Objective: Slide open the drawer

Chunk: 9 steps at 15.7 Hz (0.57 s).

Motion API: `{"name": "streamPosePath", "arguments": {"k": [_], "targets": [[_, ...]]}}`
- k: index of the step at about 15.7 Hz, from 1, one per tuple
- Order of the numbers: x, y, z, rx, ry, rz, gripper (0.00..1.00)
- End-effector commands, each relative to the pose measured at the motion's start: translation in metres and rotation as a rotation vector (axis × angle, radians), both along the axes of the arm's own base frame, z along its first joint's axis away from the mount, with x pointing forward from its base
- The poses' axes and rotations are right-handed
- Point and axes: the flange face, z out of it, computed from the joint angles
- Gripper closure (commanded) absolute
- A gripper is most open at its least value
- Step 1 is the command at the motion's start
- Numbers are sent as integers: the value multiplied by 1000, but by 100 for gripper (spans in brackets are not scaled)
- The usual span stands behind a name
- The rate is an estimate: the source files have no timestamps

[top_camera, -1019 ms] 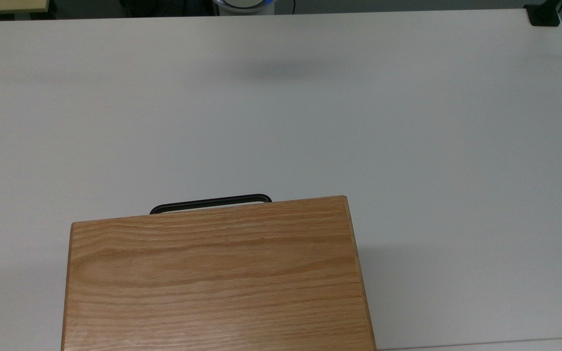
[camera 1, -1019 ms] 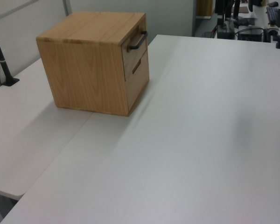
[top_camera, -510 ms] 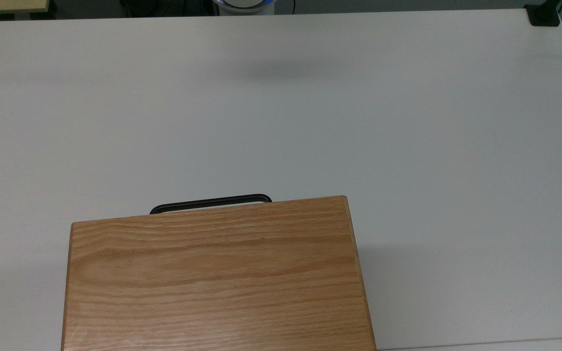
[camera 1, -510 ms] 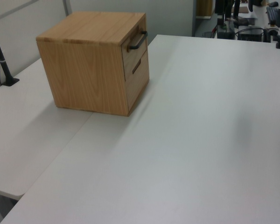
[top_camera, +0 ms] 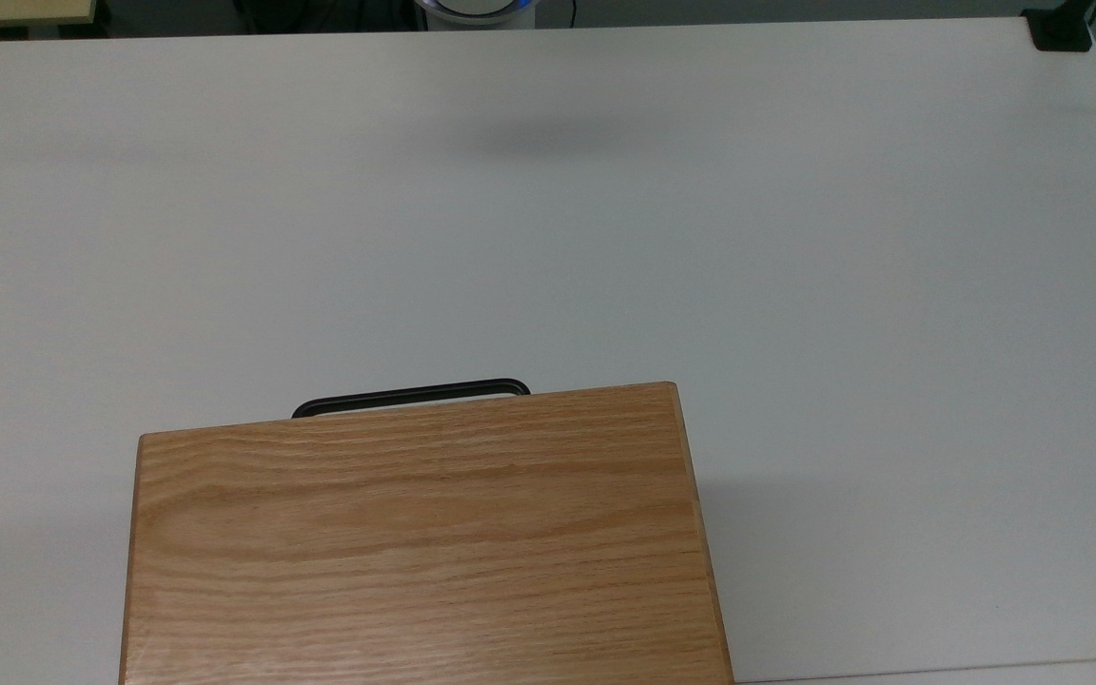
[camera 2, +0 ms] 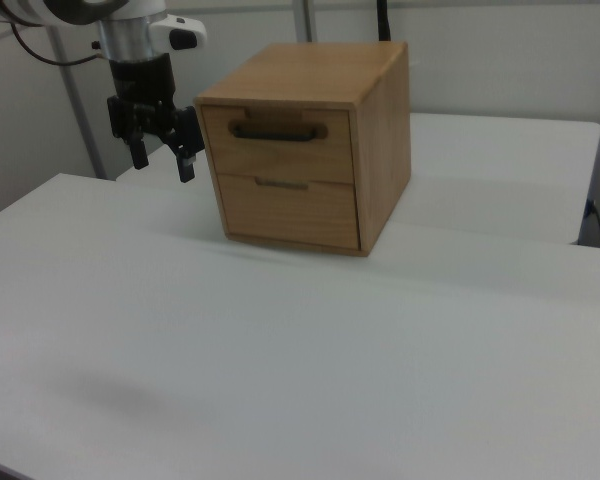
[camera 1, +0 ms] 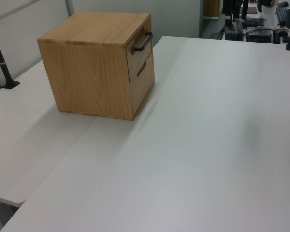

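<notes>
Your gripper (camera 2: 161, 158) hangs above the table (camera 2: 280, 380) at the right view's left, beside the cabinet (camera 2: 380, 140) and about level with its upper drawer front, holding nothing. Its two fingers point down with a wide gap between them, fully open.

The drawer (camera 2: 278, 146) is the upper of two fronts in the cabinet, which stands on the table at the top view's lower edge and toward the left view's far left. It looks fully pushed in, its panel flush with the one below it. The black handle (camera 2: 277, 130) runs level across the upper part of the front; in the top view it juts out just past the cabinet's top edge (top_camera: 412, 394), so there is room behind the bar for a finger.

Expect stiff, hard parts throughout: oak box, metal bar, nothing that yields or crushes. The bar is thin and smooth, so a loose pinch could slip along it; take it near its middle, one finger behind and one in front, and pull straight out from the front so the drawer does not bind. The cabinet looks fairly heavy, but it rests free on a smooth tabletop, so a sticky slide may drag the whole box rather than open it.

You will find no brand, label or writing on the cabinet or the drawer.
</notes>
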Motion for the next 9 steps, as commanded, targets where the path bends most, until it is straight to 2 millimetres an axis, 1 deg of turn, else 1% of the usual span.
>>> {"name": "streamPosePath", "arguments": {"k": [1, 6, 9], "targets": [[-2, 2, -1, -8, 25, 16, 0], [-3, 0, -1, -11, 25, 8, 0], [-3, -2, 0, -13, 24, -37, 0]]}}
